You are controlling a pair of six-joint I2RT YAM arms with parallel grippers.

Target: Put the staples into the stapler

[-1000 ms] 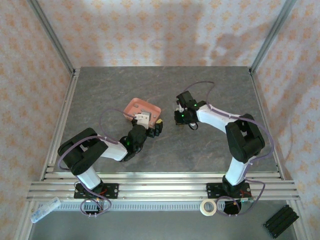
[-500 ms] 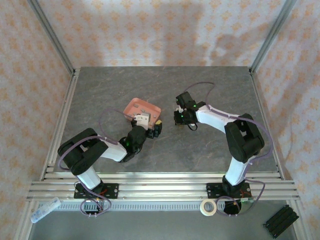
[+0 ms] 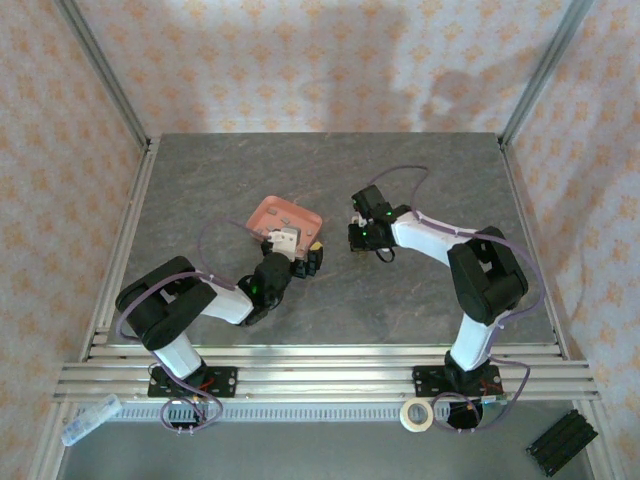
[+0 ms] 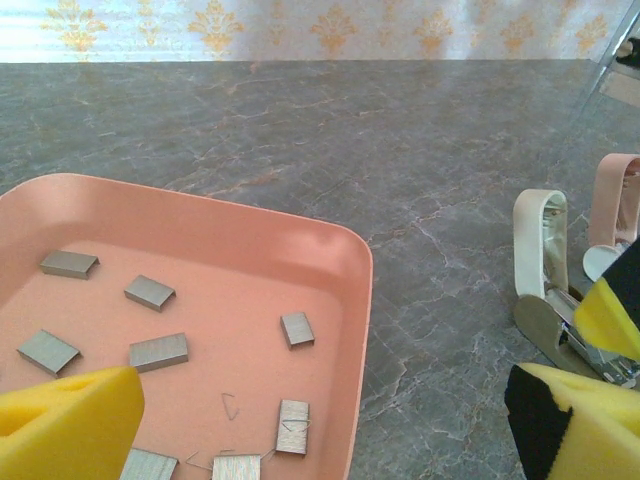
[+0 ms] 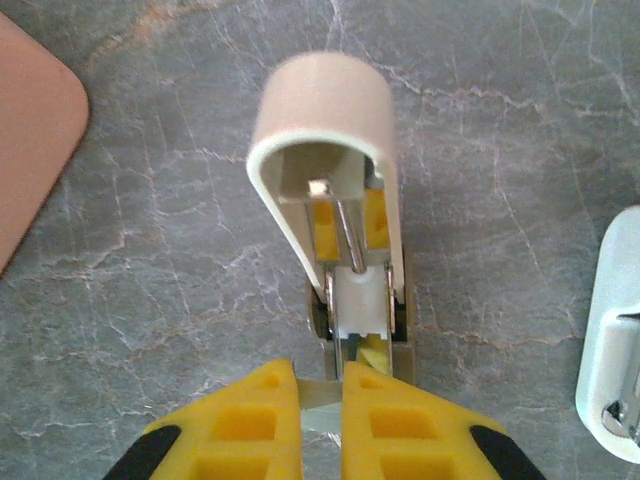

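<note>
desk [image 4: 400, 130]: grey marbled stone, patterned wallpaper behind.
tray [image 4: 230, 290]: salmon-pink, shallow, slightly left of centre on the desk.
staples [image 4: 158, 352]: short grey strips, scattered loose on the tray floor.
left fingers [image 4: 70, 420]: spread wide, holding nothing; one over the tray, the other over bare desk past its edge.
stapler [image 5: 322, 110]: pink-and-white, lid swung up, channel exposed, on the desk near the tray's right side.
right fingers [image 5: 250, 425]: nearly closed, pinching a short staple strip over the stapler's near end.
white object [image 5: 612, 330]: just beside the stapler, not touching.
</note>
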